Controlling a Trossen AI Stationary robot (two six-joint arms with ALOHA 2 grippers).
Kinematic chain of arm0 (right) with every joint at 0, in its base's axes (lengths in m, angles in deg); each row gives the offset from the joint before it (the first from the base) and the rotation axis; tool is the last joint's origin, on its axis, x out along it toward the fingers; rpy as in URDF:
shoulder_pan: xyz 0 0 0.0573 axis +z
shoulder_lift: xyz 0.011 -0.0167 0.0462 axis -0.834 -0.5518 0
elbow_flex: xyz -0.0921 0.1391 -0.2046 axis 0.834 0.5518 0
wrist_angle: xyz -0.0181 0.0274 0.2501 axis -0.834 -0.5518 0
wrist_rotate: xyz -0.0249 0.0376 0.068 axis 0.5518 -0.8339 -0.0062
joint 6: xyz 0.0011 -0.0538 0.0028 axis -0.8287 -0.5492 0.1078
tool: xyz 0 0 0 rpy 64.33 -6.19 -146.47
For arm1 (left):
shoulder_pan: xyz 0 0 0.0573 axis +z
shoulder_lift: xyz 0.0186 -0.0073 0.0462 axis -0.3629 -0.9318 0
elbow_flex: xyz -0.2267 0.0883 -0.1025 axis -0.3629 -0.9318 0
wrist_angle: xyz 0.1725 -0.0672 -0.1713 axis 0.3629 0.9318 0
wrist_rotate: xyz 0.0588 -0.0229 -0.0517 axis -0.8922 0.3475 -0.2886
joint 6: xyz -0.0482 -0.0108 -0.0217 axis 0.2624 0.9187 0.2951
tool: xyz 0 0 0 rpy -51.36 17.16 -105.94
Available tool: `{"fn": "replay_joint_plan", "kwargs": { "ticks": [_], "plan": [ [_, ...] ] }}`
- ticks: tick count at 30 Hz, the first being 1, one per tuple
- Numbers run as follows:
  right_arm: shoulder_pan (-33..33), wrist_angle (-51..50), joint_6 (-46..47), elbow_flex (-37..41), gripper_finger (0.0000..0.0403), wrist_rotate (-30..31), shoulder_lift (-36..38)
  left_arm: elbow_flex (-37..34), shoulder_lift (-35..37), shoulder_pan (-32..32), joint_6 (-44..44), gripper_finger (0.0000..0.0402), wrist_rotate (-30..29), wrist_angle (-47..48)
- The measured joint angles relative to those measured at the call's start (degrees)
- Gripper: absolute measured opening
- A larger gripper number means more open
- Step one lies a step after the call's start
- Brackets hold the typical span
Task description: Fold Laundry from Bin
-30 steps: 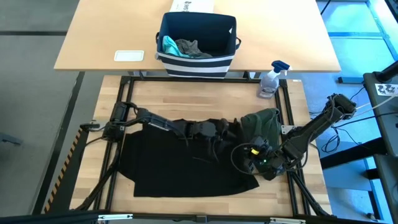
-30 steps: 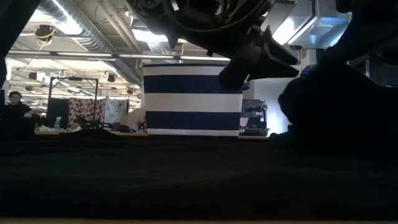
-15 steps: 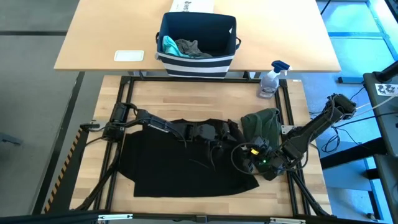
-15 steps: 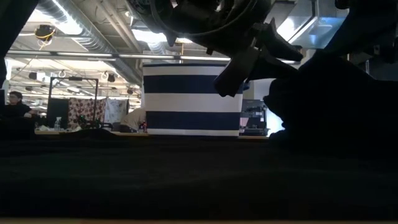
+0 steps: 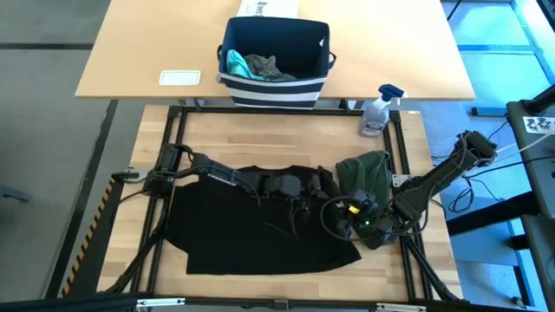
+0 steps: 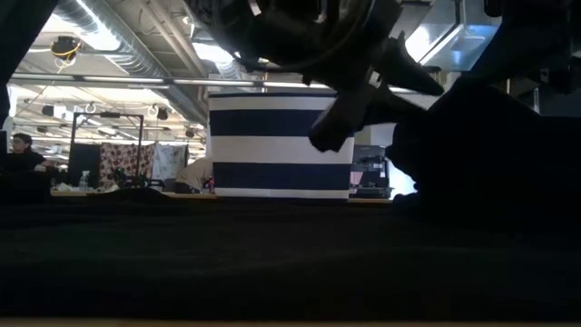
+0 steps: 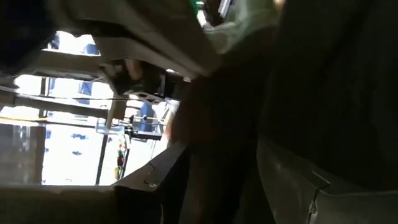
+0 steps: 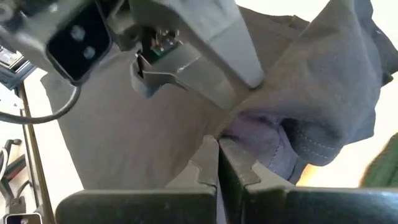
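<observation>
One black T-shirt (image 5: 260, 230) lies spread on the surface (image 5: 286, 139), one olive-green piece (image 5: 368, 173) bunched just beside its right edge. Two more garments sit in the single bin (image 5: 276, 62) beyond. The left claw (image 5: 305, 192) is part open above the shirt's right edge; the right claw (image 5: 347, 217) is pressed together at the same cloth.

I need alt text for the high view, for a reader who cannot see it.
A black T-shirt lies on the wooden table, both robot claws, left claw and right claw, meeting at its right edge beside an olive-green garment. Behind, a navy striped bin holds more laundry.
</observation>
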Motion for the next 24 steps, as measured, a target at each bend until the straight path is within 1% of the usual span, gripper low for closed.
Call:
{"fn": "replay_joint_plan", "kwargs": {
  "ticks": [5, 10, 14, 19, 22, 24],
  "plan": [
    [-0.7, 0.0, -1.2, 0.0, 0.0, -1.3, 0.0, 0.0, -1.0, -0.1, -1.6, 0.0182, -1.2, -0.9],
    [-2.1, 0.0, -1.4, 0.0, 0.0, -3.3, 0.0, 0.0, -1.0, 0.1, -2.5, 0.0193, -3.3, -2.5],
    [-3.5, 0.1, -2.4, 0.0, 0.0, -5.0, 0.0, 0.0, -1.0, 0.2, -4.7, 0.0215, -3.5, -3.0],
    [-5.1, 1.4, -4.2, 0.0, 0.0, -7.2, 0.0, 0.0, -1.0, 0.4, -5.3, 0.0249, -3.5, -0.5],
    [-5.8, 1.5, -4.4, 0.0, 0.0, -7.9, 0.0, 0.0, -1.0, 0.6, -5.7, 0.0263, -3.4, -0.4],
    [-5.8, 1.5, -4.5, 0.0, 0.0, -8.0, 0.0, 0.0, -1.0, 0.9, -7.9, 0.0268, -3.2, 0.0]
  ]
}}
